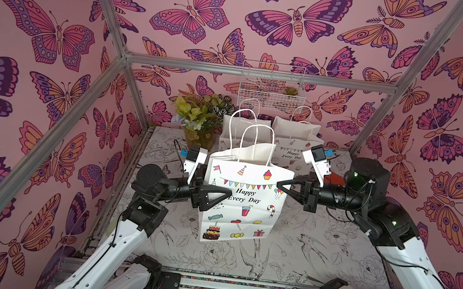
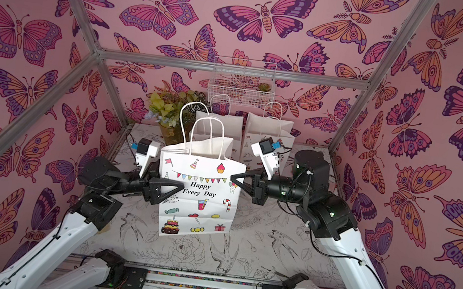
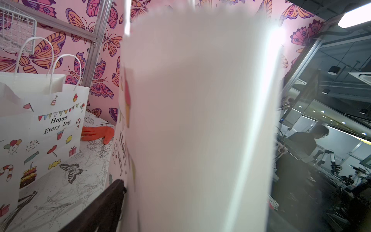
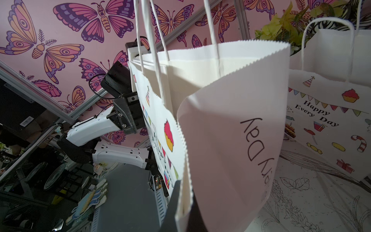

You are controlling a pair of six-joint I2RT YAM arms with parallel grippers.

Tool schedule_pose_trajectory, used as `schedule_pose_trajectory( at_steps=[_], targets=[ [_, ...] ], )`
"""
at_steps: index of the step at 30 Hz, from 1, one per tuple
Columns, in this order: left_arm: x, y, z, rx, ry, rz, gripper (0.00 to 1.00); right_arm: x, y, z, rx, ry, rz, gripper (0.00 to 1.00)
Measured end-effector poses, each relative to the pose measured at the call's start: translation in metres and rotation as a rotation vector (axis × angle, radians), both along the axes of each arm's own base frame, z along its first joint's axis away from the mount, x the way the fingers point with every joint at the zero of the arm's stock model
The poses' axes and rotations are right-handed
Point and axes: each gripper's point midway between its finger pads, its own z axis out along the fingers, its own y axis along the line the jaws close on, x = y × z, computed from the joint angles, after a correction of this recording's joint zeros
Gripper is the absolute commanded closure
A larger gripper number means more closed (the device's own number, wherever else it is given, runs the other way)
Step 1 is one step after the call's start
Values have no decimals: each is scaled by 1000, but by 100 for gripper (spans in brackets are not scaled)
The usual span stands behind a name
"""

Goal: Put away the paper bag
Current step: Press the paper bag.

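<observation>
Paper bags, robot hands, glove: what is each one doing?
front bag: held upright, mouth open
left back bag: standing upright
right back bag: standing upright
right gripper: shut on front bag's side edge
left gripper: straddling front bag's side, grip unclear
glove: lying flat on table
flowers: upright

Matt black plastic here on my right end effector [image 1: 280, 185], and the paper bag [image 1: 247, 221] reads smooth, matt white paper.

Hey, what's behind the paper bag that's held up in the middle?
A second white bag and a third bag stand at the back, next to a potted plant. The held bag hides the second bag's lower part.
</observation>
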Motion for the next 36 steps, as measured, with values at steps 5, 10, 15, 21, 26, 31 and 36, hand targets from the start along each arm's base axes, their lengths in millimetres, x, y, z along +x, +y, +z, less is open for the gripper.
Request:
schedule_pose_trajectory(
  at_steps=[5, 10, 15, 21, 26, 31, 36],
  targets=[
    [-4, -1, 2, 0, -2, -12, 28, -6, -3, 5, 8, -15, 0, 100],
    [-4, -6, -2, 6, 13, -37, 28, -7, 0, 1, 7, -7, 8, 100],
    [-3, -11, -7, 15, 30, -53, 38, -5, 1, -3, -1, 2, -5, 100],
    [-3, -13, -8, 18, 33, -60, 57, -2, -1, -4, -1, 2, -30, 100],
    [-3, -13, -8, 18, 33, -58, 67, -1, -3, -5, 0, -4, -48, 100],
    [-3, -13, -7, 18, 32, -58, 81, -3, -4, -6, 8, -3, -54, 99],
    [-1, -13, -8, 18, 38, -60, 91, -3, -3, -4, 28, -3, -55, 73]
  ],
)
